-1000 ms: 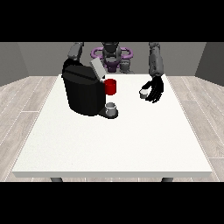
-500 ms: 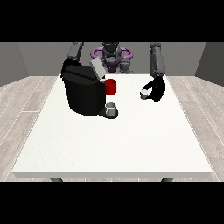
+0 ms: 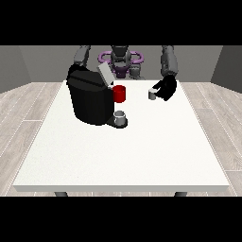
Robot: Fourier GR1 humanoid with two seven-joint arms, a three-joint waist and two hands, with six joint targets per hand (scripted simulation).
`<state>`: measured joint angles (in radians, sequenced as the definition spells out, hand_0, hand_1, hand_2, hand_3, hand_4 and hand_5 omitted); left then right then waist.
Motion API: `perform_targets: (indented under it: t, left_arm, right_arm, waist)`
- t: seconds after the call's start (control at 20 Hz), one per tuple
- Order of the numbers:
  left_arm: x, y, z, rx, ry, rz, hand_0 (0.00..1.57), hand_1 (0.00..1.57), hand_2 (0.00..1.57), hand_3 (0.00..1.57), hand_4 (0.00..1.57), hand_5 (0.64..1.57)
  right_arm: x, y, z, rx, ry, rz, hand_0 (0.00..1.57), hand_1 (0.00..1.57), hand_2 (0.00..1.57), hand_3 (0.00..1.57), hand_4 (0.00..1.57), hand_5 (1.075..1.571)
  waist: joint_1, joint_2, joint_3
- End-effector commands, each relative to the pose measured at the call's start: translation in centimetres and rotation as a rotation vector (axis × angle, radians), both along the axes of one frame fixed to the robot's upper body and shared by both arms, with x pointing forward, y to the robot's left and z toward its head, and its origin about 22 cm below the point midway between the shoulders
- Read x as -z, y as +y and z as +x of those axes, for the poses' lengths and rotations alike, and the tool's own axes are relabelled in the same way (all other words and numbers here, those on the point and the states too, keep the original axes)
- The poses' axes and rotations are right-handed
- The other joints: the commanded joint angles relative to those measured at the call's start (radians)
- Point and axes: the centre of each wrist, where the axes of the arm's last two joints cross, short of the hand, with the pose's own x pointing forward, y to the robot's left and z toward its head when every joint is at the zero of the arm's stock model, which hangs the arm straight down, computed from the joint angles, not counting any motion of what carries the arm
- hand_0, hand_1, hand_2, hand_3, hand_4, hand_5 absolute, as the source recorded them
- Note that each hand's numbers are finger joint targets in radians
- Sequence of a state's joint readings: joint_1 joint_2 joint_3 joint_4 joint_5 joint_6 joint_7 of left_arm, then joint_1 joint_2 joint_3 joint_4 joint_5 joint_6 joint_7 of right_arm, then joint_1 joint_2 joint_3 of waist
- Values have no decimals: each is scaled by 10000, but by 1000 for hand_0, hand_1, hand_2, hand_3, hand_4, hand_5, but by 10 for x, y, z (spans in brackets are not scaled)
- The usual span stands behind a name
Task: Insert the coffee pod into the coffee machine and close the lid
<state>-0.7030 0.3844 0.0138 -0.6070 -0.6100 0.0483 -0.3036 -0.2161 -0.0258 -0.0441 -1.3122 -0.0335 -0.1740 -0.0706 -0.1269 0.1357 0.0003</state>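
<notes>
Front view
Tabletop (image 3: pixel 123 156): we see a large white slab, bare across its near half, with the robot (image 3: pixel 121 59) small behind its far edge.
Machine (image 3: pixel 90 97): we see a black coffee machine standing at the far left of the tabletop, upright.
Lid (image 3: pixel 105 73): we see a pale flap tilted up at the machine's top, so it stands open.
Red part (image 3: pixel 119 93): we see a red, cup-shaped piece at the machine's right side, just below the lid; whether it is joined to the machine we cannot tell.
Cup (image 3: pixel 120 116): we see a small grey cup on the machine's base, under the red part.
Pod (image 3: pixel 152 93): we see a small pale grey pod held above the tabletop at the far right, well apart from the machine and not in it.
Hand at the view's right (image 3: pixel 166 88): we see it black, raised over the tabletop, its fingers curled round the pod, which pokes out on the side toward the machine.
Hand at the view's left: we see a grey arm (image 3: pixel 82 54) and part of its black hand behind the machine; the rest of the hand is hidden, so we cannot tell how it stands.
</notes>
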Motion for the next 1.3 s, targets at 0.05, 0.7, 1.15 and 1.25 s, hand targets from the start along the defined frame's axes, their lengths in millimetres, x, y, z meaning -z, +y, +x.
perform_targets:
  t: [0.05, 0.7, 1.15, 1.25]
  left_arm:
    - [-24, -32, 16, 663, -50, -186, 1289, 1289, 1362, 1337, 557, 1571]
    - [-108, -22, 44, 890, -762, -394, 1253, 1253, 1328, 1281, 537, 1571]
    - [-176, -25, 58, -131, -1759, -611, 1209, 1209, 1245, 1188, 486, 1571]
    - [-175, -14, 58, -111, -1780, -662, 1255, 1255, 1287, 1219, 471, 1571]
  right_arm:
    - [2, -18, 8, 141, 388, -6, 0, 0, 0, 0, 443, 1571]
    - [-4, 21, 4, -566, -432, 97, 0, 0, 0, 0, 504, 1571]
    - [-21, -10, 12, -1024, -769, -288, 0, 0, 0, 0, 509, 1571]
    - [-44, 20, 15, -1080, -880, -82, 0, 0, 0, 0, 502, 1571]
  waist:
    - [142, -478, 1]
    - [-602, -193, -3]
    - [-1501, 365, 0]
    - [-1700, 338, -6]
